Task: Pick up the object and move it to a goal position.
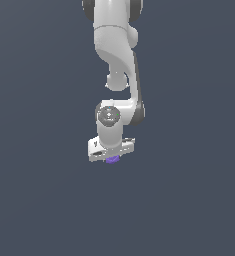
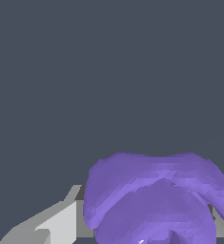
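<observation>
The object [image 1: 112,159] is a tiny purple lump that peeks out from under the white gripper [image 1: 111,154] in the exterior view, near the middle of the picture. In the wrist view the purple object [image 2: 154,200] looms large and lumpy, sitting between the two grey fingers [image 2: 61,224], which press against its sides. The gripper is shut on the object. The part of the object under the hand is hidden in the exterior view.
The white arm [image 1: 116,45] reaches down from the top of the exterior view. A plain dark grey ground [image 1: 39,200] lies all around. No other objects show.
</observation>
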Controlling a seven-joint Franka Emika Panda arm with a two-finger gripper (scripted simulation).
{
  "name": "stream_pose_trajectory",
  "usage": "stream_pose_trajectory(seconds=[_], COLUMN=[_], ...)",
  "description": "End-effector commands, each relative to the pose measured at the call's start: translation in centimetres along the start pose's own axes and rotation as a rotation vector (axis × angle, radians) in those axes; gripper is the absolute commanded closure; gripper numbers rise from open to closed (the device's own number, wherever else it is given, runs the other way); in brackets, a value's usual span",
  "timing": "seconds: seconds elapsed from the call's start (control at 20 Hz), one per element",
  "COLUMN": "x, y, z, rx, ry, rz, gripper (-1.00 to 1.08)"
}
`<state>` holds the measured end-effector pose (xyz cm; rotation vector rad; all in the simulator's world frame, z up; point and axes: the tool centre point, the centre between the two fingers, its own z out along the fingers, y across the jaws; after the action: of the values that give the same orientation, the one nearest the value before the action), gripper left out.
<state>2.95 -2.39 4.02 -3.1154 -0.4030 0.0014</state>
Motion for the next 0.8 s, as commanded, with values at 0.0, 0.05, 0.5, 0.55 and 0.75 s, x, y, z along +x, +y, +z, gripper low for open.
stream_pose_trajectory(seconds=[0.0, 0.05, 0.5, 0.55, 0.75], x=[0.05, 0.05, 0.07, 0.05, -0.18], y=[0.02, 0.02, 0.00, -0.01, -0.17], z=[0.04, 0.04, -0.02, -0.09, -0.78], rx=[0.000, 0.000, -0.001, -0.001, -0.001], ry=[0.001, 0.001, 0.002, 0.002, 0.002], rz=[0.000, 0.000, 0.000, 0.000, 0.000], gripper=[1.08, 1.08, 1.08, 1.08, 1.08])
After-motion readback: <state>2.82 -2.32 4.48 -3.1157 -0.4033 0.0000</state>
